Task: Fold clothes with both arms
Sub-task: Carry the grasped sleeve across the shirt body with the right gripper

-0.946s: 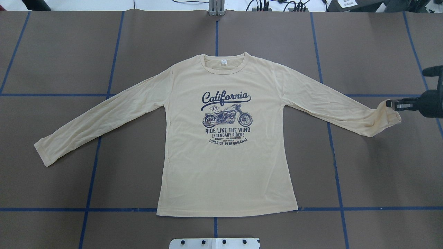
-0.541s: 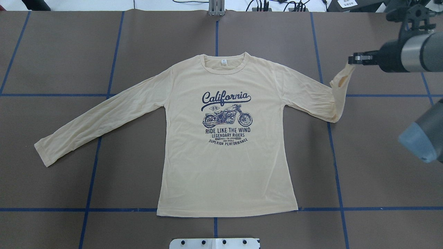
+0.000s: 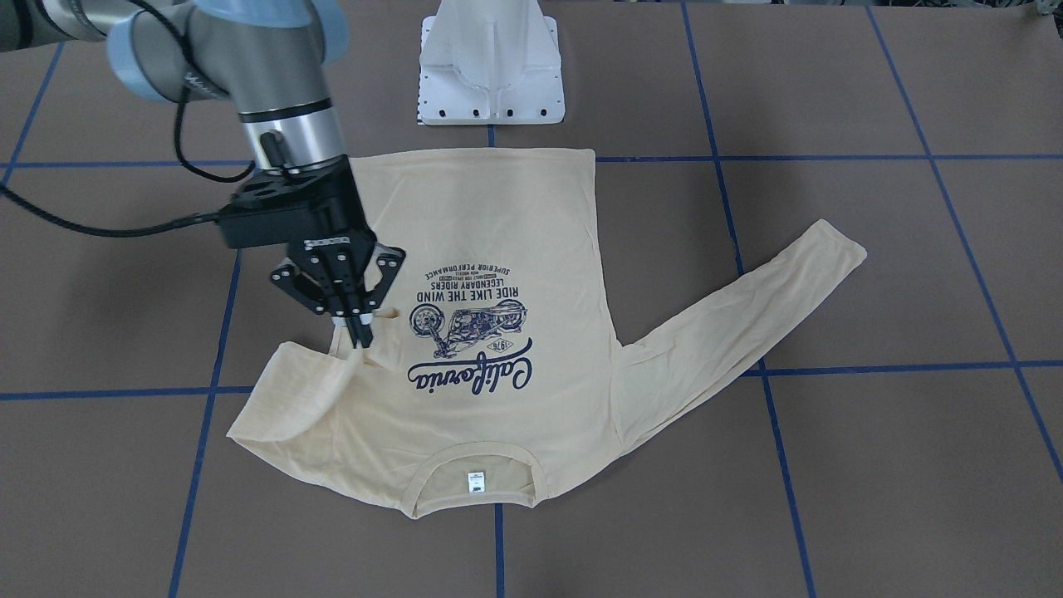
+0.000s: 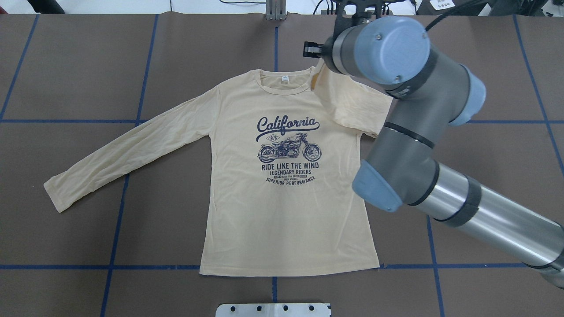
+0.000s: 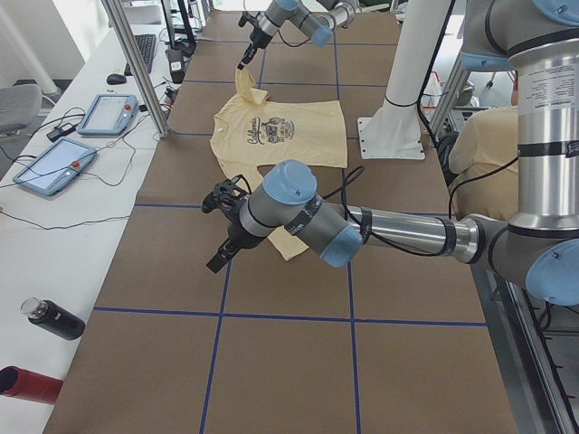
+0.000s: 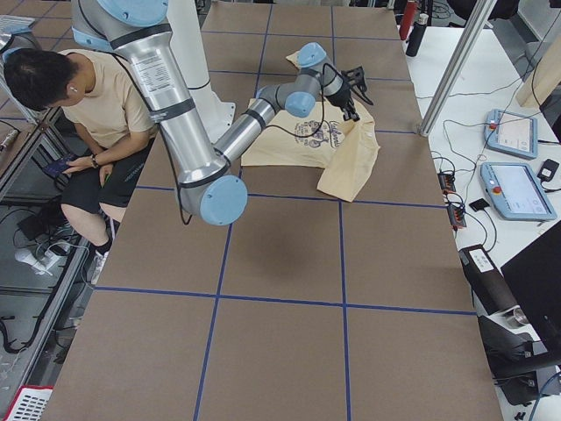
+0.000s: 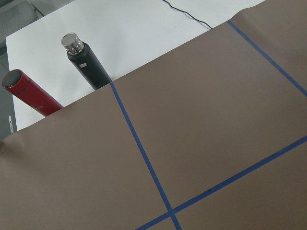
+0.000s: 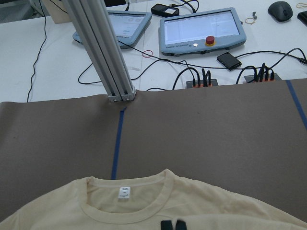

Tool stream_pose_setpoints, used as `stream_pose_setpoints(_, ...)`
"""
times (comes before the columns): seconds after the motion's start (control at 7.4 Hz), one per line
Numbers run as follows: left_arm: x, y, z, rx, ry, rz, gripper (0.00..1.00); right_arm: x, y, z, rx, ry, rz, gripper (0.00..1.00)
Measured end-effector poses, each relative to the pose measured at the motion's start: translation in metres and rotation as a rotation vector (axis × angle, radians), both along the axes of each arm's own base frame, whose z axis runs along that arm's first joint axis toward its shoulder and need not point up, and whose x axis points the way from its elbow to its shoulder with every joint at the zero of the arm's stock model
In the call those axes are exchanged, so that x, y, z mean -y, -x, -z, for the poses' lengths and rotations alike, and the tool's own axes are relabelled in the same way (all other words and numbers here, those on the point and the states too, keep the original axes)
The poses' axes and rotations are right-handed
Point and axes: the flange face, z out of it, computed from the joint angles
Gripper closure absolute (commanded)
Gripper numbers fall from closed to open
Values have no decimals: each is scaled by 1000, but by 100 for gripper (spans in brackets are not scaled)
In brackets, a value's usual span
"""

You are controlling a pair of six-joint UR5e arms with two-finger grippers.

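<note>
Because the long-sleeved T-shirt (image 4: 282, 211) is thin, soft and floppy, grab it by a cuff or hem corner. It lies flat in the middle of the counter (image 4: 66, 66), neck toward the far edge. The right fingers (image 3: 358, 325) are pinched tight on the right sleeve cuff (image 3: 378, 340), up over the chest. The left fingers (image 5: 220, 258) look too small to tell whether they are open or closed.

**Operator:** Identify the site type.

**Technician:** Robotics laboratory. Indicators: a brown-covered table (image 4: 66, 66) marked with a blue tape grid (image 4: 145, 75); two teach pendants (image 8: 201, 26) on a white bench (image 8: 19, 57); an aluminium frame post (image 8: 103, 52); a white pedestal (image 3: 492, 62).
</note>
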Motion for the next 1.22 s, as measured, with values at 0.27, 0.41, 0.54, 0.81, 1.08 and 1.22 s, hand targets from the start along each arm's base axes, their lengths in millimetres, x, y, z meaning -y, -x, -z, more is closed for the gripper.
stream_pose_setpoints(0.27, 0, 0, -1, 0, 2, 0, 0, -6, 79, 50, -22, -22, -35, 100)
stream_pose_setpoints(0.41, 0, 0, -2, -1, 4, 0, 0, -8, 129, 74, -35, -3, -50, 100)
stream_pose_setpoints(0.54, 0, 0, -3, -1, 6, 0, 0, -10, 172, 97, -45, 22, -60, 100)
stream_pose_setpoints(0.81, 0, 0, -5, -1, 10, 0, 0, -15, 225, 134, -48, 73, -70, 39)
stream_pose_setpoints(1.08, 0, 0, -6, -1, 13, 0, 0, -9, 251, 160, -37, 128, -92, 6)
stream_pose_setpoints(1.22, 0, 0, -7, -1, 13, 0, 0, -7, 252, 176, -13, 154, -90, 6)
